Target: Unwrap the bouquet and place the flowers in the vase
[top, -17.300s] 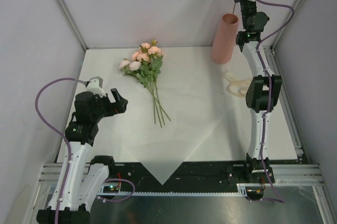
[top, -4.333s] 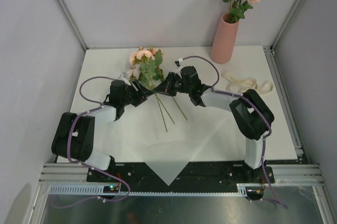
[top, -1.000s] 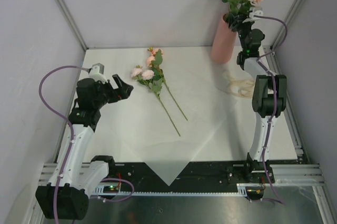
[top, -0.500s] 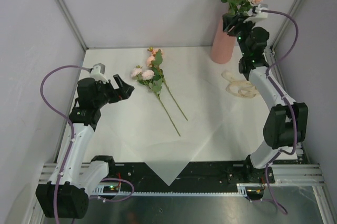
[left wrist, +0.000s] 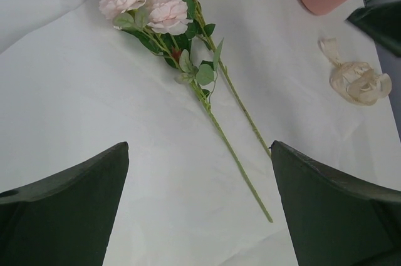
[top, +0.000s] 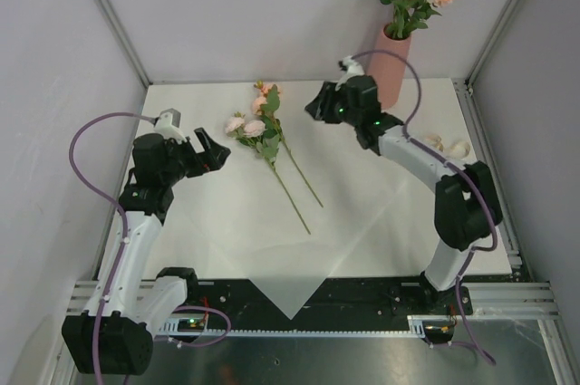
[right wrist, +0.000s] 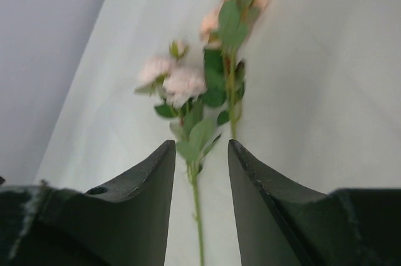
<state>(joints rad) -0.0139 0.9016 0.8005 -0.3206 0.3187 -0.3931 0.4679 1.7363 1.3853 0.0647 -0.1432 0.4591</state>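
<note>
Two arms flank the loose flowers, neither gripping anything.
Left pincer hovers left of the flowers, jaws spread wide, aimed at them; right pincer, on an outstretched arm, hangs right of them, jaws parted narrowly.

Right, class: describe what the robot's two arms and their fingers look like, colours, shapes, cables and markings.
The left arm and right arm match: white tubular links joined by chunky black joint housings. A purple cable loops off each, and a small green light glows on a black housing. The fingers are dark, blunt wedges. No lettering is legible.
</note>
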